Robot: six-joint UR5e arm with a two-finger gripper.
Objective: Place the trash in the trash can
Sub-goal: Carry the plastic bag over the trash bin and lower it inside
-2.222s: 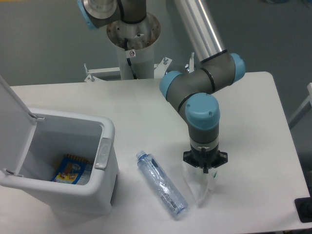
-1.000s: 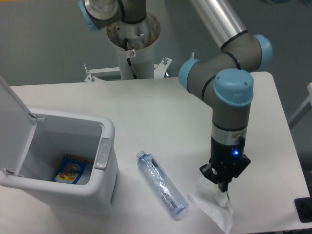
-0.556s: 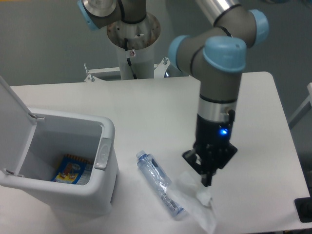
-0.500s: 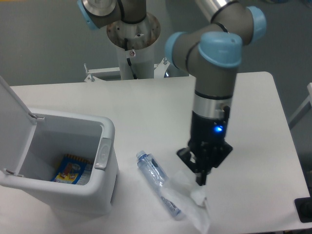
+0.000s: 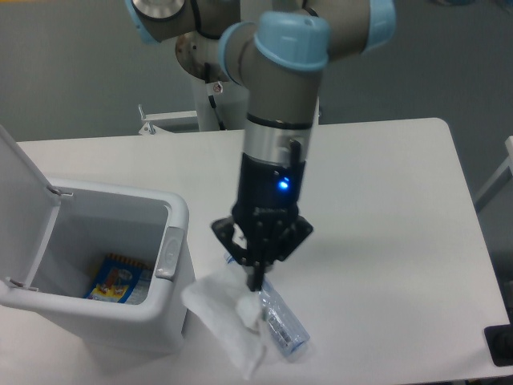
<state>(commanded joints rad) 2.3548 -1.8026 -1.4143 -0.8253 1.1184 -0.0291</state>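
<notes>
1 crumpled translucent wrapper point(image 5: 224, 325) hangs pinched by end effector point(image 5: 256, 282), over clear bottle point(image 5: 282, 321)

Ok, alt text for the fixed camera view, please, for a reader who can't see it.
A UR5e arm's gripper holds a crumpled white plastic wrapper above the table, near an open white trash can on its left. A clear plastic bottle lies on the table beneath the gripper.

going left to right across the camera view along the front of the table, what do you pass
open flip lid → white trash can, with a colourful packet inside → grey latch → crumpled white wrapper hanging from the end effector → bare table. The bottle overlaps the wrapper, so it is left out.
</notes>
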